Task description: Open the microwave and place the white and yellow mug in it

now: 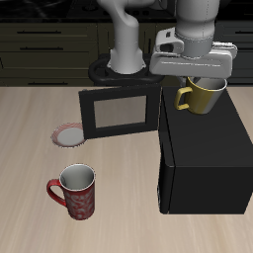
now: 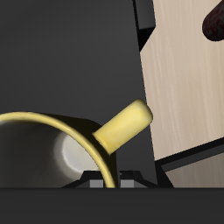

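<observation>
The microwave (image 1: 204,158) is a large black box, and its door (image 1: 119,111) with the greyish window stands swung wide open beside it. The white and yellow mug (image 1: 202,97) hangs upright over the back part of the microwave's top, handle pointing toward the door side. My gripper (image 1: 203,79) is shut on the mug's rim from above. In the wrist view the mug's yellow rim (image 2: 52,131), pale inside and handle (image 2: 124,125) sit close below the camera, with the black microwave top (image 2: 70,52) underneath. The microwave's inside is hidden from both views.
A red patterned mug (image 1: 75,190) stands near the table's front edge, and it shows as a dark red shape (image 2: 213,22) in the wrist view. A small round white plate (image 1: 69,133) lies beside the open door. Dark cabinets run behind the robot.
</observation>
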